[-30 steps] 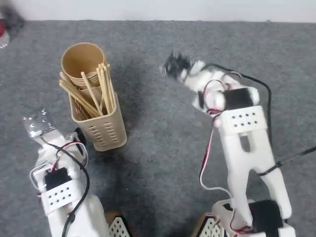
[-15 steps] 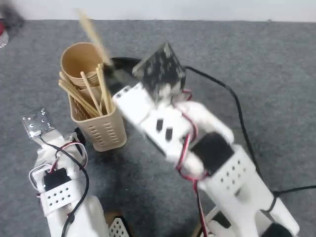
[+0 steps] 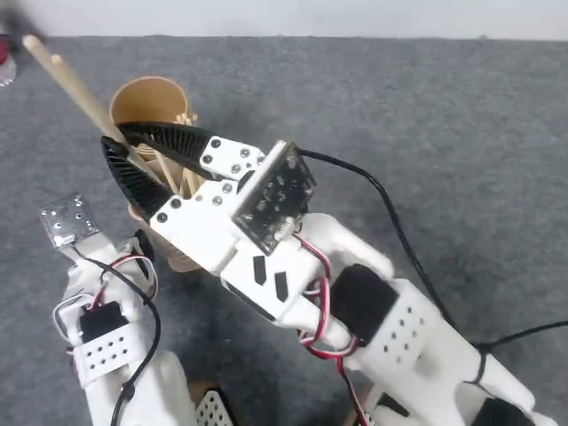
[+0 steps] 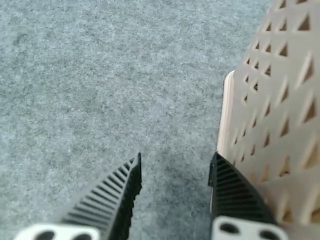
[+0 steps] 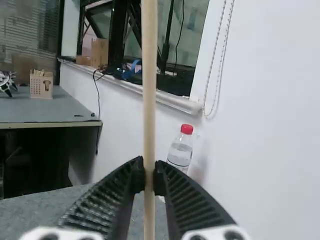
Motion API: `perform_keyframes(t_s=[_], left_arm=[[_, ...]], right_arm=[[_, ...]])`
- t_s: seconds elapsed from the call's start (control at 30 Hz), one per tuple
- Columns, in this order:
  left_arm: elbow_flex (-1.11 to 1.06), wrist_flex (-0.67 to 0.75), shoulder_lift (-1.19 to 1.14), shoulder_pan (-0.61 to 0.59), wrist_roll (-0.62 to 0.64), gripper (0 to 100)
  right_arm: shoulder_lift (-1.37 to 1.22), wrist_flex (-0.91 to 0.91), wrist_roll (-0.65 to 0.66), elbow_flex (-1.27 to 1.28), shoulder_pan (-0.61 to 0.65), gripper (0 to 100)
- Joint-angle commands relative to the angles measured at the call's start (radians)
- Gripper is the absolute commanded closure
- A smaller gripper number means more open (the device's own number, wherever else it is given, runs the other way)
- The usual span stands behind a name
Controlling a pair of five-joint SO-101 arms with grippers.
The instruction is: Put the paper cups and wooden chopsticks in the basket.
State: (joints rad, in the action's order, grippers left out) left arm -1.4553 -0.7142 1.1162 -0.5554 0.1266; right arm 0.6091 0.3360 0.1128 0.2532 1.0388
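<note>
Your right gripper (image 3: 114,149) is pinching two wooden chopsticks (image 3: 69,82). It holds the sticks slanted above the basket (image 4: 280,100), probably so the lower ends can slide in among the others. I judge that you need to tip it upright and lower it before letting go. In the right wrist view one stick runs straight up between the pressed-together jaws: pale, plain and slim. The stacked paper cups (image 3: 146,96) already sit in the basket, with a bundle of chopsticks (image 3: 185,118) leaning beside them. Your left gripper (image 4: 175,167) hangs spread and empty over the grey mat (image 4: 75,75), just beside the basket's wall, likely parked out of the way.
</note>
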Motion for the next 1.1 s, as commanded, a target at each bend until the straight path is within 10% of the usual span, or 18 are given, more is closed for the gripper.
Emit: perform_keyframes(t_s=[0.0,0.27,0.9,1.07], left_arm=[[0.004,0.018,0.008,0.005,-0.011,79],[0.004,0.018,0.008,0.006,-0.011,79],[0.004,0.018,0.008,0.006,-0.011,79],[0.004,0.018,0.008,0.008,-0.011,79]], right_arm=[[-0.035,-0.091,0.020,0.029,-0.004,98.9],[-0.116,-0.062,-0.035,0.020,-0.007,64.3],[0.035,0.682,0.057,-0.253,-0.217,73.6],[0.015,0.977,0.285,-0.253,-0.390,73.6]])
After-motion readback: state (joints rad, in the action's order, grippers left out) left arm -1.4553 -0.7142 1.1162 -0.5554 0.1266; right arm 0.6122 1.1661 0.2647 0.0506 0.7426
